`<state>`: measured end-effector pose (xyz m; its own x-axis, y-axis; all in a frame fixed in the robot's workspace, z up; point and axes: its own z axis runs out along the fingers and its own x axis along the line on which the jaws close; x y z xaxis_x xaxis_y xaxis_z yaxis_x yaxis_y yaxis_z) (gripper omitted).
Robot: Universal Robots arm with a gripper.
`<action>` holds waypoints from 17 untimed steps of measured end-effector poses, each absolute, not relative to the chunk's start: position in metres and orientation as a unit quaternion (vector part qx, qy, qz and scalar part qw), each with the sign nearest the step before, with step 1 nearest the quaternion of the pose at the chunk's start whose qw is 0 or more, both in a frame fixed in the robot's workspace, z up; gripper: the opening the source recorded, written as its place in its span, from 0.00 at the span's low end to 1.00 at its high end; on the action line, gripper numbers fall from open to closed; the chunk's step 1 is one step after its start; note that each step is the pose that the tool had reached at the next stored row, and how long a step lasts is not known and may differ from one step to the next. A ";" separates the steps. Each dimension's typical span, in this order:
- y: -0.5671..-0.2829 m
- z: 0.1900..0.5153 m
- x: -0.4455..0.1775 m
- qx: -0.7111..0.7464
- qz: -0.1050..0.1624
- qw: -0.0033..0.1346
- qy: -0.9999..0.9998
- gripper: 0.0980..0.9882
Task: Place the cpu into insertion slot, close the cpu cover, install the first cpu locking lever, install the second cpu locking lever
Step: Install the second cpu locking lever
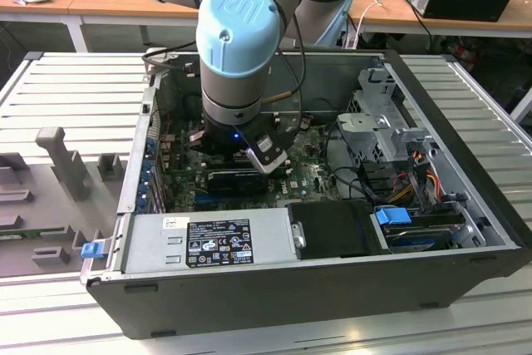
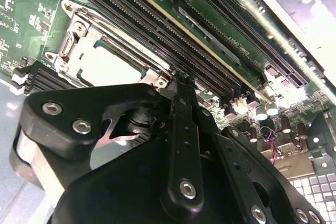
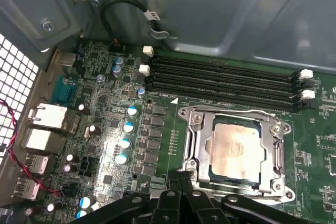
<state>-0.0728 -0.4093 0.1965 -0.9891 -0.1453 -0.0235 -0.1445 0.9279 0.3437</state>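
The arm reaches down into the open computer case (image 1: 465, 205), which lies on its side on a ribbed tabletop (image 1: 75, 89). In the exterior view the pincer (image 1: 241, 164) hangs low over the green board (image 1: 320, 176), close to the long black card (image 1: 237, 182).

In the first wrist view the cpu (image 3: 236, 148) sits flat in the slot (image 3: 205, 153), pale tan face up. The cover (image 3: 276, 150) lies down around it, its window framing the chip, and a thin wire lever (image 3: 231, 113) runs along the frame's far edge beside the black memory slots (image 3: 226, 80). The pincer's (image 3: 181, 179) closed black fingertips (image 3: 176, 176) stand just at the socket's near rim, beside a frame corner, apart from the chip itself. They hold nothing that can be seen.

In the second wrist view the fingertips (image 2: 181, 85) meet right at a corner of the cover (image 2: 86, 40), between the frame and the memory slots (image 2: 157, 30); whether they touch the metal cannot be told. The cpu (image 2: 107, 64) shows pale through the window just beyond the pincer (image 2: 178, 90).
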 end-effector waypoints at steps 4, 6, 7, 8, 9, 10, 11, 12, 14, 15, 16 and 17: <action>-0.409 0.193 -0.073 0.075 -0.177 0.001 -0.981 0.01; -0.408 0.193 -0.074 0.075 -0.178 0.001 -0.981 0.01; -0.408 0.193 -0.074 0.075 -0.178 0.001 -0.981 0.01; -0.408 0.192 -0.075 0.075 -0.178 0.001 -0.981 0.01; -0.408 0.192 -0.075 0.075 -0.178 0.001 -0.981 0.01; -0.408 0.192 -0.075 0.075 -0.178 0.001 -0.981 0.01; -0.408 0.192 -0.075 0.075 -0.178 0.001 -0.981 0.01; -0.407 0.192 -0.075 0.075 -0.178 0.001 -0.981 0.01; -0.407 0.192 -0.075 0.075 -0.178 0.001 -0.981 0.01; -0.407 0.192 -0.075 0.075 -0.178 0.001 -0.981 0.01; -0.407 0.193 -0.075 0.075 -0.178 0.001 -0.981 0.01; -0.407 0.194 -0.075 0.075 -0.178 0.001 -0.981 0.01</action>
<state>-0.0752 -0.4067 0.1939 -0.9888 -0.1470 -0.0246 -0.1463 0.9253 0.3499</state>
